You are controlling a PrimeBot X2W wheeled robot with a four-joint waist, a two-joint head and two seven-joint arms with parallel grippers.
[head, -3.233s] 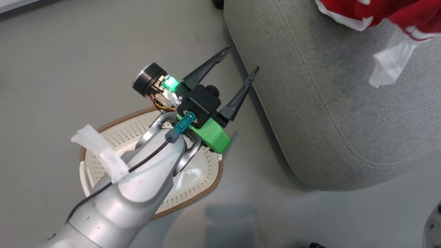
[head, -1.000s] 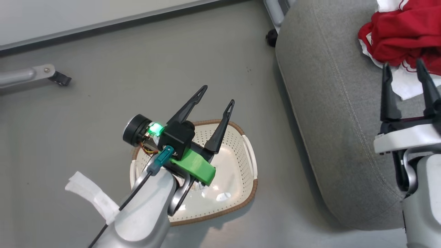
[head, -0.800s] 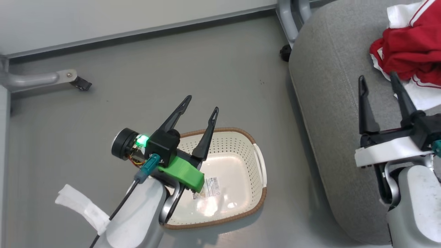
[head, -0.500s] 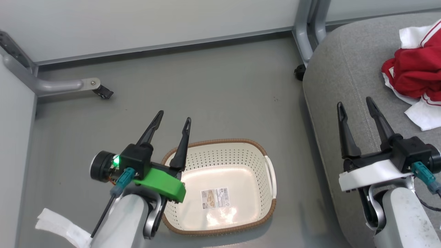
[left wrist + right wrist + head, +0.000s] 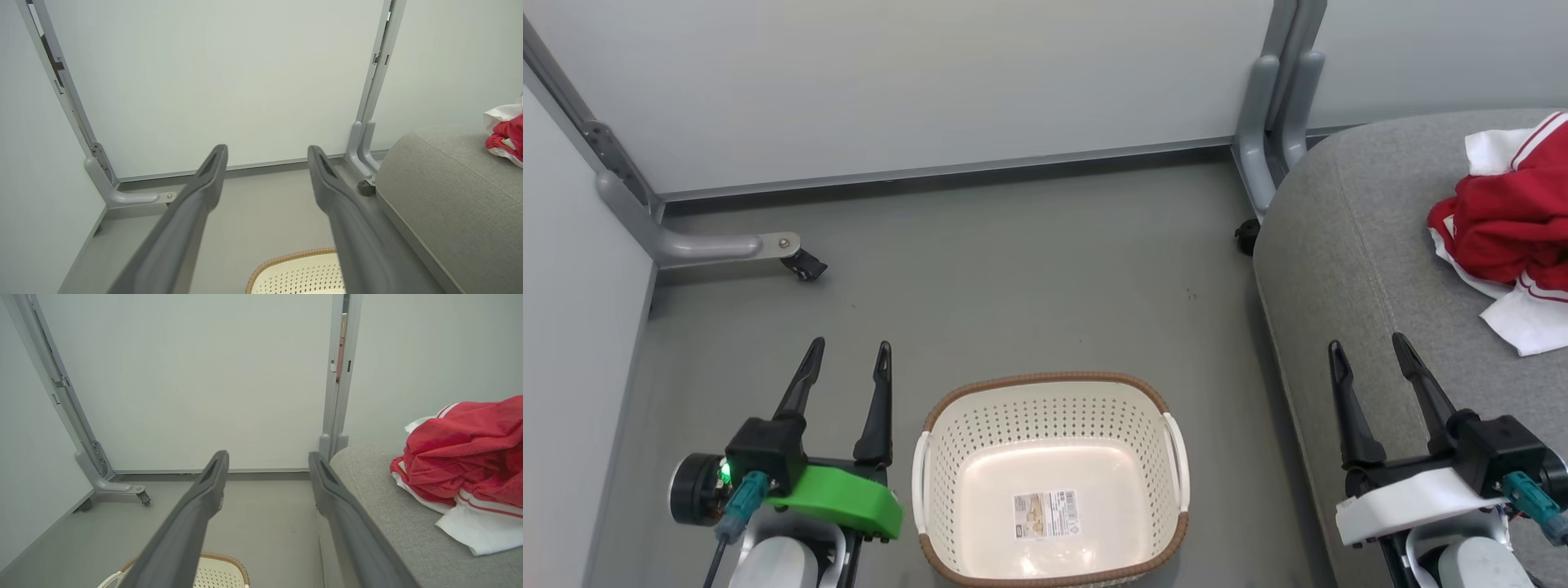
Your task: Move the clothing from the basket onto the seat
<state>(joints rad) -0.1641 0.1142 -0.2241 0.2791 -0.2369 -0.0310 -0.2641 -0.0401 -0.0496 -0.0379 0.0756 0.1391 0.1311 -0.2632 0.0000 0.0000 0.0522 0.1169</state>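
My left pincer [image 5: 849, 346] is wide open and holds nothing. It sits high over the floor [image 5: 1013, 269], just beside the basket [image 5: 1045, 379], on the basket's left side. My right pincer [image 5: 1366, 343] is wide open too, and it is empty. It hangs over the near edge of the seat [image 5: 1356, 261], on the other side of the basket.

The basket stands on the floor between my two pincers. I can see right down to its bottom. There is a sticker [image 5: 1045, 514] in there and no clothes at all.

The clothes [image 5: 1507, 229] are up on the seat. They lie in a red and white heap near its right side, well apart from my right pincer. From the right wrist camera I see the heap lying on the grey cushion, with a white bit sticking out in front. It is all bunched up, so I cannot tell if it is one thing or two.

I think the job is about done. The basket is empty and the clothes are on the seat, so I see nothing left to carry. Part of the heap runs off the edge of the picture, so I cannot check all of it.
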